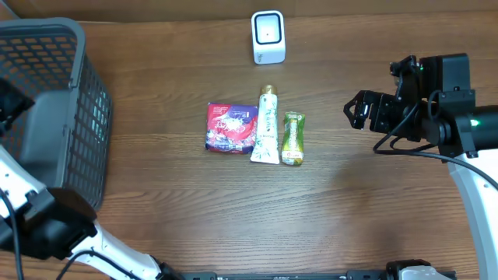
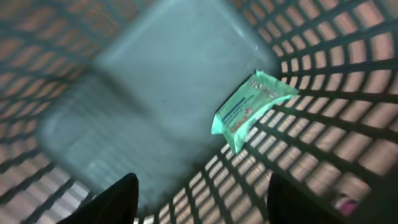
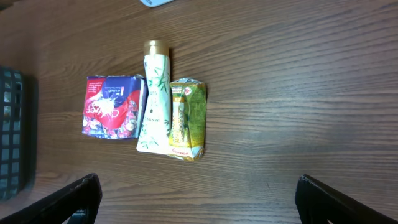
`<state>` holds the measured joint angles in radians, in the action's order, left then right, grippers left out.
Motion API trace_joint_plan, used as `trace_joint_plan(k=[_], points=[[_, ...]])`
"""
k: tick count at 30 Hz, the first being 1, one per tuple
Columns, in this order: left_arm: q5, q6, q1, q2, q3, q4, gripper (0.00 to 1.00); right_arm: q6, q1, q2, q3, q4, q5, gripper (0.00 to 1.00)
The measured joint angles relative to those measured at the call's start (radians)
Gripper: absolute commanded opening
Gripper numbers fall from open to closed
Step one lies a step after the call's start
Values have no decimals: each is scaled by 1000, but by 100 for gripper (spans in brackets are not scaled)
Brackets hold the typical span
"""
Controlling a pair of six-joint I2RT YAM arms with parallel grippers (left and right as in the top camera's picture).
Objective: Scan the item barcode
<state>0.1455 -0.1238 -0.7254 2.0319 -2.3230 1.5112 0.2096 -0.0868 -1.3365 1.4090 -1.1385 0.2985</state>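
Left gripper: positioned over the inside of the grey basket. Its two fingers stand apart with nothing between them, so it is open and empty. The wrist view is blurred.

Basket contents: one teal packet lies where the solid floor meets the lattice wall, partly resting on the lattice. Its print cannot be read.

Right gripper: hangs above the right side of the table, well apart from the goods. In the wrist view its fingers sit at the far lower corners of the picture, spread wide and holding nothing.

Goods on the table: three items lie side by side in a row at the centre.
- A red and purple packet is on the basket side.
- A white tube lies in the middle, with its gold cap pointing toward the scanner.
- A green packet is on the right arm's side.

Neighbouring items touch or nearly touch. No barcode can be made out on any of them.

Scanner: a small white unit standing near the far edge of the table, apart from the row and roughly in line with the tube.
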Motion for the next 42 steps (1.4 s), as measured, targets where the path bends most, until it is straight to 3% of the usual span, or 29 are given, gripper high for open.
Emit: trace_joint_plan(k=[9, 23, 26, 29, 32, 35, 42], points=[[211, 232, 7, 138, 166, -150, 57, 0, 0, 0, 0, -6, 0, 100], [270, 322, 85, 346, 177, -172, 52, 0, 0, 0, 0, -6, 0, 100], [269, 331, 91, 349, 177, -187, 43, 0, 0, 0, 0, -6, 0, 100], [269, 335, 91, 356, 177, -188, 19, 0, 0, 0, 0, -7, 0, 100], [262, 340, 91, 359, 175, -193, 17, 0, 0, 0, 0, -7, 0, 100], [248, 323, 92, 360, 172, -193, 4, 0, 0, 0, 0, -6, 0, 100], [213, 259, 98, 364, 156, -183, 4, 0, 0, 0, 0, -6, 0, 100]])
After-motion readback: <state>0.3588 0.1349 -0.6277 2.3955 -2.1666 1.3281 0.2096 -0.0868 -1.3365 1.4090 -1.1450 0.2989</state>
